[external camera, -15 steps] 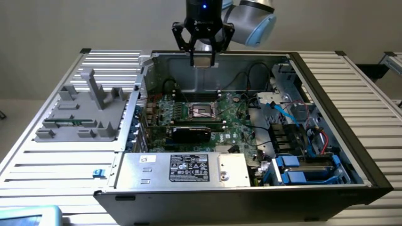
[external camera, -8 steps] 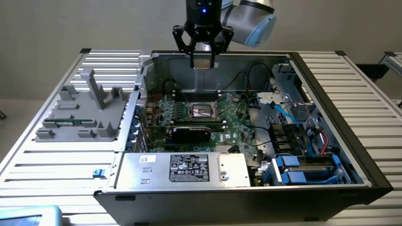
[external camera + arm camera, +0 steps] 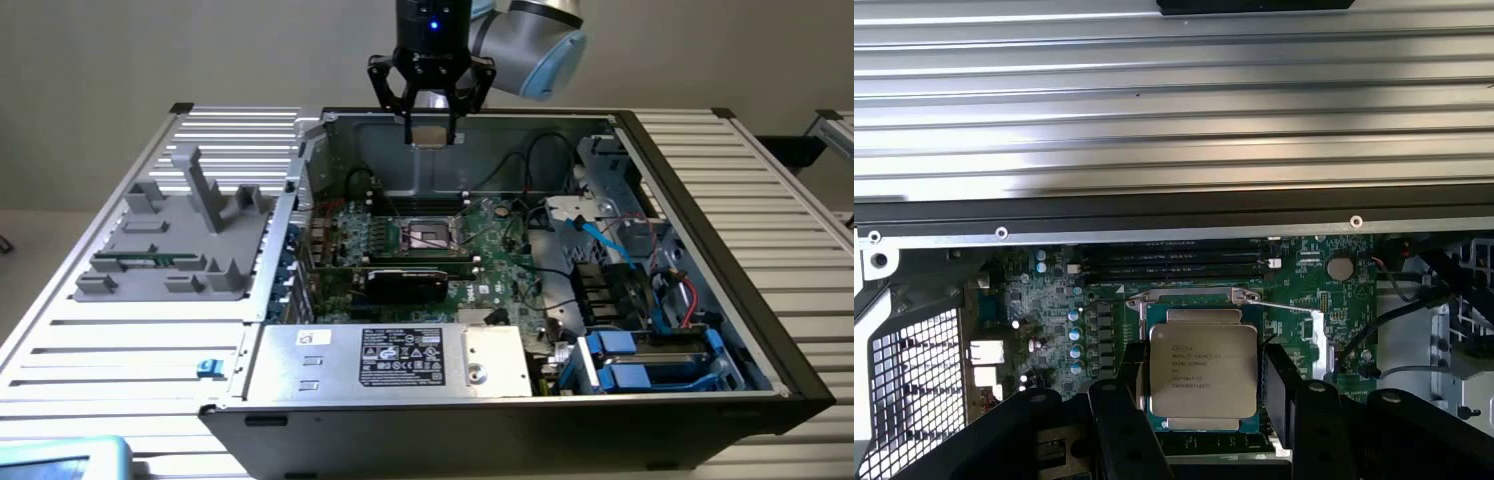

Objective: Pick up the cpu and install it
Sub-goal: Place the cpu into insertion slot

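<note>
Exterior view: high above the motherboard socket of an open computer case on the bench, the arm's jaws pinch the cpu by two opposite edges.

Wrist view: the cpu hangs flat over the socket, nearly covering it. By the look of it, this carry goes well only with the chip level, square to the socket, and firmly gripped.

We find the computer case on the table, the motherboard inside it. The socket lies mid-board, with the power supply nearer the camera. The cpu sits between the fingers of the gripper, above the board. A fixture stands on the table at the exterior view's left of the case.
</note>
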You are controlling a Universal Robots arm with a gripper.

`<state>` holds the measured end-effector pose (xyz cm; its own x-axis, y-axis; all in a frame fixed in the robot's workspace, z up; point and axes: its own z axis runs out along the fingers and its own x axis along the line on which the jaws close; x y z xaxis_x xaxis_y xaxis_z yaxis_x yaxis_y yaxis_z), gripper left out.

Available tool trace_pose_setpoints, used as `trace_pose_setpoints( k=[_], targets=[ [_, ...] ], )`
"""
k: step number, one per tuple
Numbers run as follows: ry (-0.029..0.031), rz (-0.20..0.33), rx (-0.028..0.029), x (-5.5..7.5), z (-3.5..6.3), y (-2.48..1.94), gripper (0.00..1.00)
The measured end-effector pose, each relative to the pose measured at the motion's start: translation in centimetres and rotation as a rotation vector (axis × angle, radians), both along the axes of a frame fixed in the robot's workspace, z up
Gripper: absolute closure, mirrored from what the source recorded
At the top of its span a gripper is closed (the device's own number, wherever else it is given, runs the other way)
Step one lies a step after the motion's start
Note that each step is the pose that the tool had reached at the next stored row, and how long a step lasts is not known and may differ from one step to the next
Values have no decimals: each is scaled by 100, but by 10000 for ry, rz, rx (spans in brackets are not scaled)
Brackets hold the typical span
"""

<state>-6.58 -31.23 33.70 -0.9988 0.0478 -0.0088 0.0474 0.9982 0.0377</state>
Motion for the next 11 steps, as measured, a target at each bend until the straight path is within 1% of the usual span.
trace_pose_setpoints(
  k=[11],
  targets=[
    [0, -4, 0, 0, 0, 0, 44]
  ],
)
